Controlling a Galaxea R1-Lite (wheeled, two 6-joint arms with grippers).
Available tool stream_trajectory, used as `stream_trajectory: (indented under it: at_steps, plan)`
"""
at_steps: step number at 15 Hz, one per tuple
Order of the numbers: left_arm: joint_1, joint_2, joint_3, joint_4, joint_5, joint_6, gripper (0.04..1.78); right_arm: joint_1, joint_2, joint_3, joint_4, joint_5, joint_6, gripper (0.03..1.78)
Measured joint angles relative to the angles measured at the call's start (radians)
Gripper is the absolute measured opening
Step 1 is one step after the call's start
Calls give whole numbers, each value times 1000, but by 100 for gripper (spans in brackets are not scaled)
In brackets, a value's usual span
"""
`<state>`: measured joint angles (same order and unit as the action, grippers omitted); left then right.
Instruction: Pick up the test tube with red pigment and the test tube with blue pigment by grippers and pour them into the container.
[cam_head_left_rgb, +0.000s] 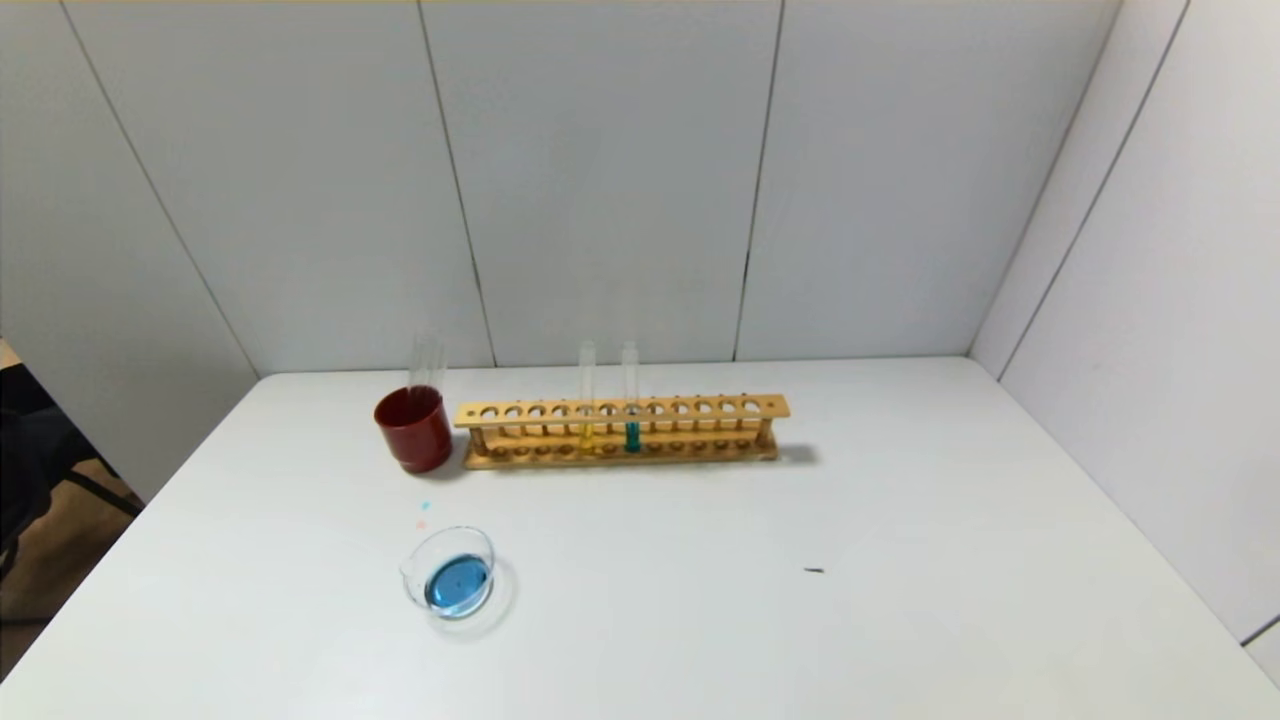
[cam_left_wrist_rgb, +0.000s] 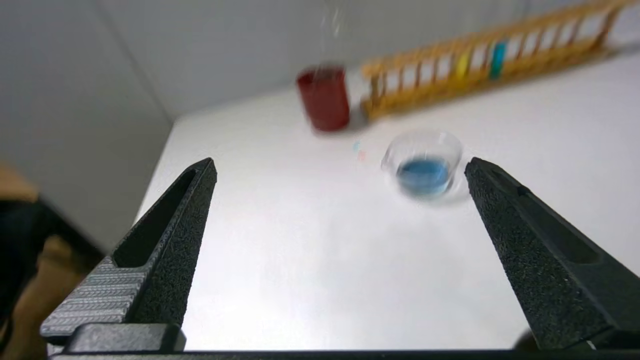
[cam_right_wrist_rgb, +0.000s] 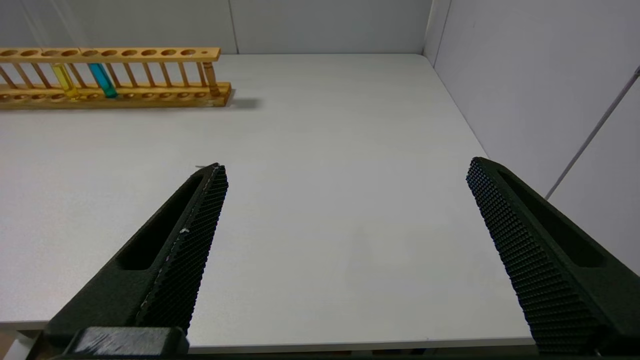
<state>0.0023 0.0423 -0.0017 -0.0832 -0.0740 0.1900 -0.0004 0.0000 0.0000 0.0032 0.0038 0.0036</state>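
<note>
We are looking across the white worktop (cam_head_left_rgb: 900, 560) from left to right. Our left gripper (cam_left_wrist_rgb: 340, 167) is hanging high off the near left edge with its fingers spread wide and grasping nothing. Ahead stands one dark red opaque cup (cam_head_left_rgb: 413, 428) holding what seem to be two drained clear tubes (cam_head_left_rgb: 426, 362); neither red nor blue pigment shows in them. Nearer us sits the one low clear glass container (cam_head_left_rgb: 452, 572), already holding blue liquid (no red tint shows), so the pouring looks largely done, we judge. Next comes one long wooden rack (cam_head_left_rgb: 620, 428) carrying two tubes: one yellow tube (cam_head_left_rgb: 587, 395), one teal tube (cam_head_left_rgb: 630, 395). Our right gripper (cam_right_wrist_rgb: 345, 167) is idling, fingers released, over the near right edge.
</note>
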Motion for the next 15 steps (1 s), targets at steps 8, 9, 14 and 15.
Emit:
stream_trajectory:
  at_steps: [8, 9, 14, 15]
  plan:
    - [2, -44, -12, 122, 45, -89, 175, 0, 0, 0, 0, 0, 0, 175]
    - [2, -44, -12, 126, 45, -91, 175, 0, 0, 0, 0, 0, 0, 175]
    - [2, -45, -17, 139, 34, -98, 175, -1, 0, 0, -1, 0, 0, 175]
    - [2, -45, -16, 134, 37, -107, 175, -1, 0, 0, -1, 0, 1, 175]
